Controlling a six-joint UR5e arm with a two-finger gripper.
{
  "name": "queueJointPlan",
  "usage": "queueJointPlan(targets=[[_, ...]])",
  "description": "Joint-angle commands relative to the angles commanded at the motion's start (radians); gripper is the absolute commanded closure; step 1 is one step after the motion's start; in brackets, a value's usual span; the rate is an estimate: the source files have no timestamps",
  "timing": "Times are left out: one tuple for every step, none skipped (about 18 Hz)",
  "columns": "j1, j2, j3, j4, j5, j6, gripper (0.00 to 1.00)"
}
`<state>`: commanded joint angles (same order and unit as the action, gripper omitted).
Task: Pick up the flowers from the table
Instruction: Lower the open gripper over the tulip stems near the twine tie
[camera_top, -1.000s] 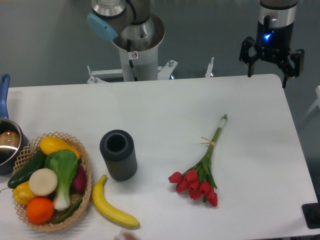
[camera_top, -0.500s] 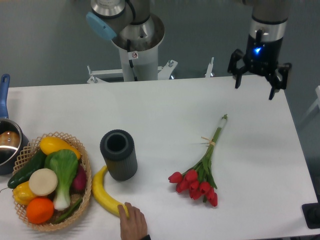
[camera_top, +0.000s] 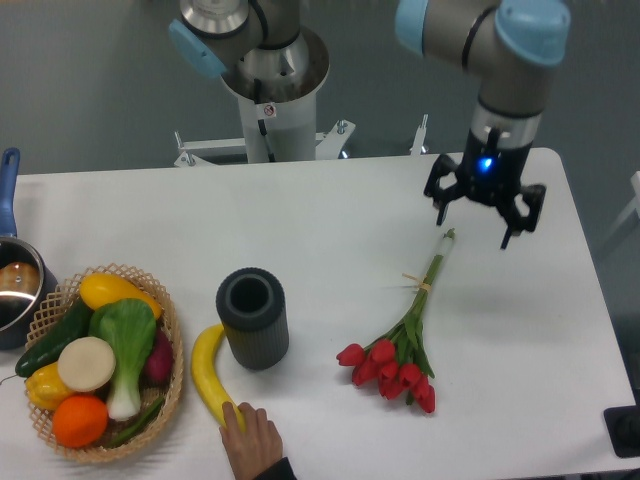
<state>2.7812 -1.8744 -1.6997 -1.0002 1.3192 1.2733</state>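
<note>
Pot (camera_top: 12, 290): far left of the hand, at the worktop's left edge, blue handle pointing away.
Basket (camera_top: 175, 345): wicker, well left of and nearer the camera than the hand, filled with vegetables and fruit.
Banana (camera_top: 208, 375): yellow, just beside the basket, a person's fingers (camera_top: 250, 440) resting on its near end.
Cylinder (camera_top: 253, 318): dark, ribbed, upright, open on top, touching the banana, left of the hand.
Flowers (camera_top: 400, 345): red tulip heads bunched at the near end, long thin green stems and leaves running up toward the hand, tan band tied midway; lying flat on the worktop (camera_top: 330, 215), stem tip just below the hand's left finger.
Hand (camera_top: 484, 212): black, blue light lit, fingers spread wide apart, holding nothing, hanging over the stem end.
</note>
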Motion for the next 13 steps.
queueJointPlan(targets=[[-0.006, -0.012, -0.002, 0.0, 0.0, -0.009, 0.0], [-0.008, -0.031, -0.006, 0.002, 0.0, -0.017, 0.0], [-0.008, -0.046, -0.008, 0.003, 0.0, -0.023, 0.0], [-0.009, -0.063, -0.011, 0.005, 0.0, -0.023, 0.0], [-0.015, -0.078, -0.015, 0.009, 0.0, -0.029, 0.0], [-0.026, -0.086, -0.017, 0.02, 0.002, -0.031, 0.0], [-0.032, -0.097, -0.023, 0.032, 0.0, -0.031, 0.0], [-0.034, -0.112, -0.023, 0.043, 0.002, -0.032, 0.0], [-0.035, -0.121, -0.021, 0.049, 0.0, -0.038, 0.0], [-0.035, -0.13, -0.017, 0.052, 0.0, -0.041, 0.0], [-0.035, -0.14, -0.017, 0.054, 0.0, -0.042, 0.0], [-0.037, -0.149, -0.017, 0.054, 0.0, -0.043, 0.0], [-0.037, -0.155, -0.017, 0.055, 0.0, -0.043, 0.0]])
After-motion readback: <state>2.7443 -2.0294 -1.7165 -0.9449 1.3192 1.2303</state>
